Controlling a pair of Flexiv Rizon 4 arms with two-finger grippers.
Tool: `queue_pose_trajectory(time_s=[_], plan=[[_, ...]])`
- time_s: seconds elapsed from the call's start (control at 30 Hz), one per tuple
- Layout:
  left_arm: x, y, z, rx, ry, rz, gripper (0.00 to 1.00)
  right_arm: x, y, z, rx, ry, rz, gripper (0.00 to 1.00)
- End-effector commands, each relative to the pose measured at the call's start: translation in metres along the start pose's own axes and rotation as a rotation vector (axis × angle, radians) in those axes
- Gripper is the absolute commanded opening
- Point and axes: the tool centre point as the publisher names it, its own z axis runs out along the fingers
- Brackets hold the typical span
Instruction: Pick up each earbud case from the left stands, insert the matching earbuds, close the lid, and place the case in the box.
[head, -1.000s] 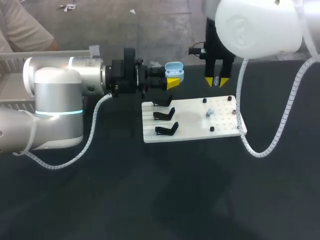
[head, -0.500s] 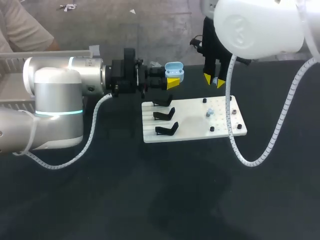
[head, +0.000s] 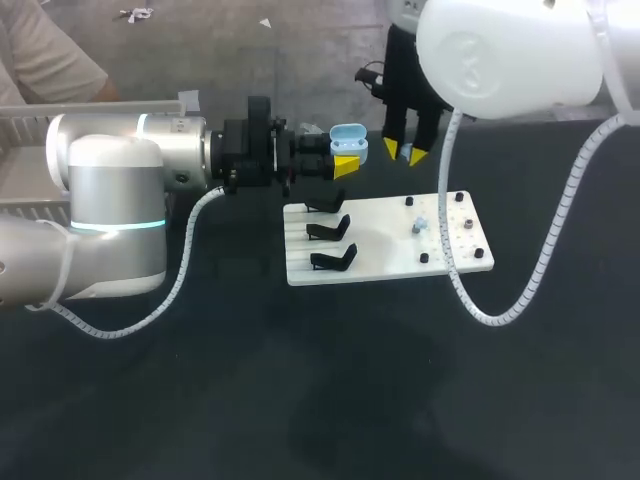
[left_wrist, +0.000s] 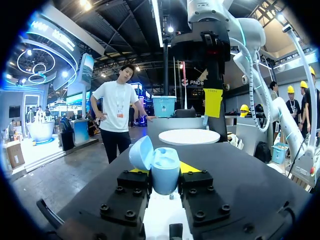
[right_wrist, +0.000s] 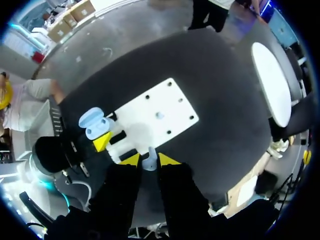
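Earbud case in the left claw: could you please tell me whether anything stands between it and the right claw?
Nothing visible does: the right claw, gripping an earbud, hangs beside the open case with only air between.

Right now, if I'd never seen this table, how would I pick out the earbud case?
Find the white board in the middle of the dark table, with three black stands on it. Just beyond them, the left arm's end effector grips the earbud case between yellow tips. It is the only pale blue rounded shell there, its lid flipped open.
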Motion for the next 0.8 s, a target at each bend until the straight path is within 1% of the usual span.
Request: queue_pose_trajectory(time_s=[0.03,0.37,0.8], plan=[[0.001,-0.002,0.0,-0.005,-0.005,0.004,0.0,-0.007,0.023,-0.003,0.034,0.009,-0.032,0.0],[0.001,-0.002,0.0,-0.005,-0.005,0.004,0.0,-0.016,0.046,-0.002,0.044,-0.007,-0.139,0.0],[0.001,-0.002,0.0,-0.005,-0.005,0.004,0.0,-0.021,0.062,0.01,0.058,-0.012,-0.222,0.0]])
